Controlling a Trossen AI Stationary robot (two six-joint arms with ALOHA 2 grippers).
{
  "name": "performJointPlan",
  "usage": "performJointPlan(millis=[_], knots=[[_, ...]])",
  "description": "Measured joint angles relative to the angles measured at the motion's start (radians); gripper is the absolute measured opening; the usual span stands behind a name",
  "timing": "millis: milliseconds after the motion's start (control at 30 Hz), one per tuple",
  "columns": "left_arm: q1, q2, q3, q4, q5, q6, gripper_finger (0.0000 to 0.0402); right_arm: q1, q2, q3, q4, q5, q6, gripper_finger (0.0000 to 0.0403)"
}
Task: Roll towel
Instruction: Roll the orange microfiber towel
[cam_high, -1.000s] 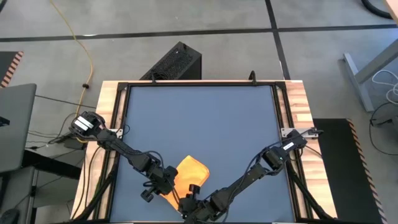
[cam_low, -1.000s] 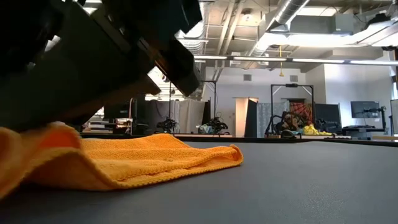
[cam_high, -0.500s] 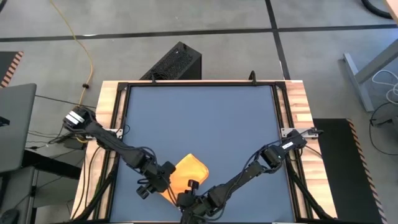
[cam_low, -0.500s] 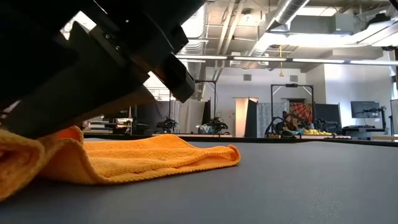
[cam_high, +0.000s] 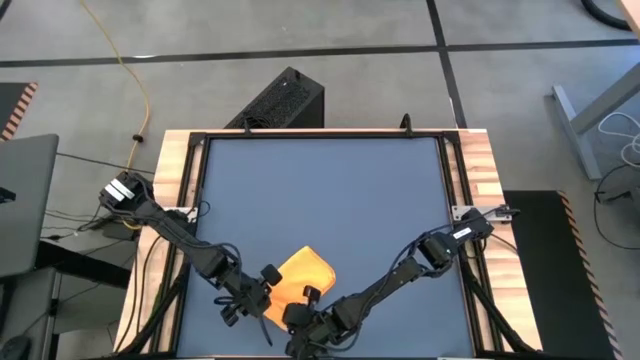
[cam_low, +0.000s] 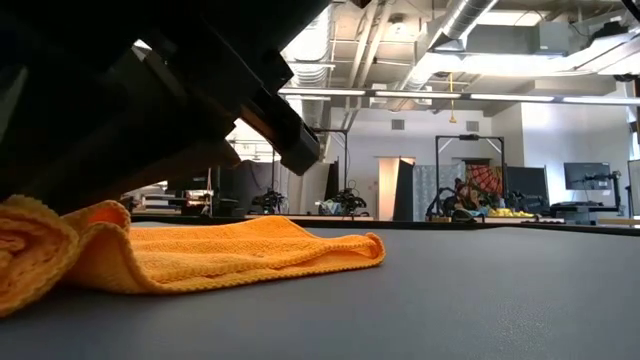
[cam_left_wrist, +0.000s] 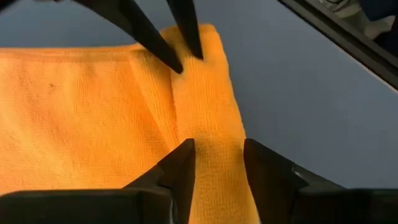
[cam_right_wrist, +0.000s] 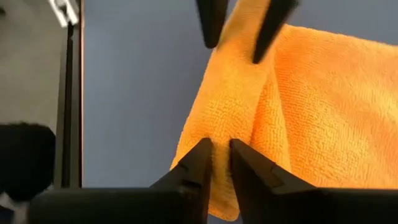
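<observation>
Pinching the towel, right claw shows only wrist-side.

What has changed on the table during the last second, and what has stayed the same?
The left gripper rose a little and now straddles the rolled edge of the towel with fingers apart, and the right gripper has narrowed onto the same fold. In the low view that near edge has curled up thicker. The towel's flat far part and the table are unchanged.

Fuzzy terry-cloth towel, matt smooth tabletop, wood-grain table edge
</observation>
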Motion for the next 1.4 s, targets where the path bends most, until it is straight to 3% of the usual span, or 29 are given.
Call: performJointPlan(millis=[333,533,667,900,1233,1400], knots=[[0.001,0.112,0.000,0.147,0.044,0.006,0.0060,0.009,-0.002,0.000,-0.074,-0.021,0.353,0.0015],[0.003,0.172,0.001,0.174,0.021,0.007,0.0035,0.014,-0.002,0.000,-0.073,-0.053,0.480,0.0022],[0.008,0.179,0.001,0.167,0.040,-0.001,0.0025,0.016,-0.002,0.000,-0.014,-0.084,0.402,0.0043],[0.075,0.175,0.001,0.110,0.314,-0.090,0.0003,0.018,-0.031,0.000,0.008,-0.126,0.253,0.0053],[0.124,0.180,0.000,0.058,0.375,-0.085,0.0000,0.036,-0.037,0.000,0.020,-0.123,0.065,0.0055],[0.160,0.181,0.000,0.063,0.409,-0.078,0.0000,0.037,-0.035,0.000,0.102,-0.082,-0.201,0.0062]])
